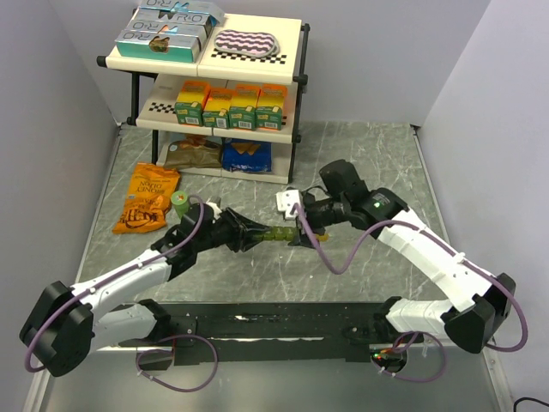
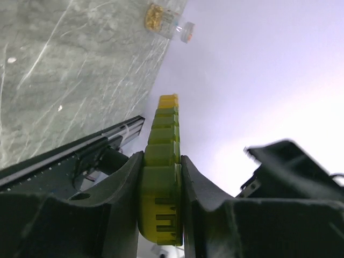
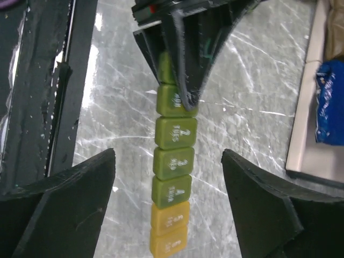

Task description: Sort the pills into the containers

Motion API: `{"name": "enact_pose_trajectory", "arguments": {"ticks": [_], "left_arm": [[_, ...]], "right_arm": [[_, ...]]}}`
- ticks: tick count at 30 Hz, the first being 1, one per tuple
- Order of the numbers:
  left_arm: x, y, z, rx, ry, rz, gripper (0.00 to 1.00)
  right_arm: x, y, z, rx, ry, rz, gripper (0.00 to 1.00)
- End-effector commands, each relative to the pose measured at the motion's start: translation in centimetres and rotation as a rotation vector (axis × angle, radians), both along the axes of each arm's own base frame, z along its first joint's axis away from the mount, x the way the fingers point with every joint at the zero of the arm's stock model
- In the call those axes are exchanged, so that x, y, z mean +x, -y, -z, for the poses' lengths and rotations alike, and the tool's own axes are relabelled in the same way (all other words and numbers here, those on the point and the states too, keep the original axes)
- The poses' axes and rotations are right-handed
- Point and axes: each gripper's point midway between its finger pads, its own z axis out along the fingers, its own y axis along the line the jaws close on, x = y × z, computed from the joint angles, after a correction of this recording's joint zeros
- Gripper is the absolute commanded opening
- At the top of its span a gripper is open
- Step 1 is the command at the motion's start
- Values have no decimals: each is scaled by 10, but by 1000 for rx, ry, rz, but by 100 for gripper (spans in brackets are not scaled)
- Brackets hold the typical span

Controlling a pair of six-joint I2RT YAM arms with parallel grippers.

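Pill organizer strip (image 3: 173, 131) is clamped at its green end by the left gripper (image 2: 161, 177), off the table (image 1: 369, 146); its long axis runs toward the right gripper (image 3: 167, 161), whose spread fingers (image 3: 80, 188) flank the yellow end.

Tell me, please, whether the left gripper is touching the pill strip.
Touching. In the left wrist view, the left gripper clamps the strip, both fingers pressed flat against its sides with no gap.
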Motion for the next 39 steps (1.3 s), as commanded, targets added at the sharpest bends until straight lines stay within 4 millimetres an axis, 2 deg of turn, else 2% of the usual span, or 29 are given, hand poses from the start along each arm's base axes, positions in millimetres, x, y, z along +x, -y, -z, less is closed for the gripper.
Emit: {"name": "enact_pose_trajectory", "arguments": {"ticks": [1, 3, 6, 14, 18, 21, 34, 39], "left_arm": [[4, -1, -3, -92, -151, -75, 1], [5, -2, -3, -106, -168, -86, 1], [5, 0, -6, -123, -169, -84, 1], [6, -1, -5, -162, -173, -97, 1], [3, -3, -4, -179, -175, -97, 1], [2, -4, -4, -195, -184, -101, 1], [-4, -13, -5, -264, -205, -131, 1], [-6, -11, -9, -281, -199, -115, 1]], "right_arm": [[7, -6, 4, -35, 89, -2, 78], [5, -7, 6, -59, 109, -13, 69], [0, -13, 20, -110, 137, -40, 59], [3, -23, 39, -168, 184, -41, 48], [4, -28, 40, -172, 202, -36, 35], [6, -31, 45, -188, 214, -32, 31], [5, -40, 59, -236, 260, -49, 31], [11, -45, 58, -239, 297, -26, 19]]}}
